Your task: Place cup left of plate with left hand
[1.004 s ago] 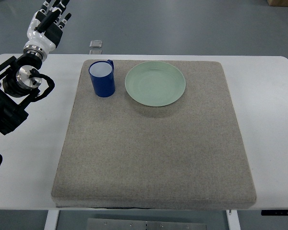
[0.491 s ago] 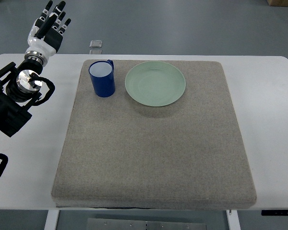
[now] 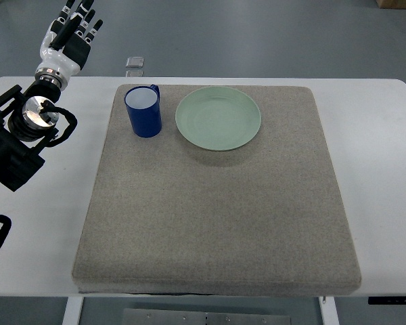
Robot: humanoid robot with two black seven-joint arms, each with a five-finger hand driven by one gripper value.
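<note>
Cup (image 3: 143, 112) is sitting upright on the mat (image 3: 216, 223), far-left corner area, just beside the plate (image 3: 218, 118) on its left side. A thin strip of mat is showing between them, so they are not touching. Cup is blue outside, pale inside, with its handle pointing away from the robot. Nothing is gripping it.

Left hand (image 3: 69, 37) is hanging beyond the table's (image 3: 386, 169) far-left corner, well apart from the cup. Fingers (image 3: 81, 17) are stretched out straight and slightly fanned, pointing away from the robot, holding nothing. White palm shell, black finger segments. The wrist and black forearm are running back along the picture's left edge over the bare tabletop, with a black cable looping beside the wrist joint.

Plate is pale green and lying flat on the mat, centred toward the far edge.

Mat is grey felt, covering most of the white table, with bare table showing on both sides.

A small silvery object (image 3: 135, 62) is lying on the floor past the table's far edge, near the cup's side; too small to identify.

Right arm is not showing in the picture.
</note>
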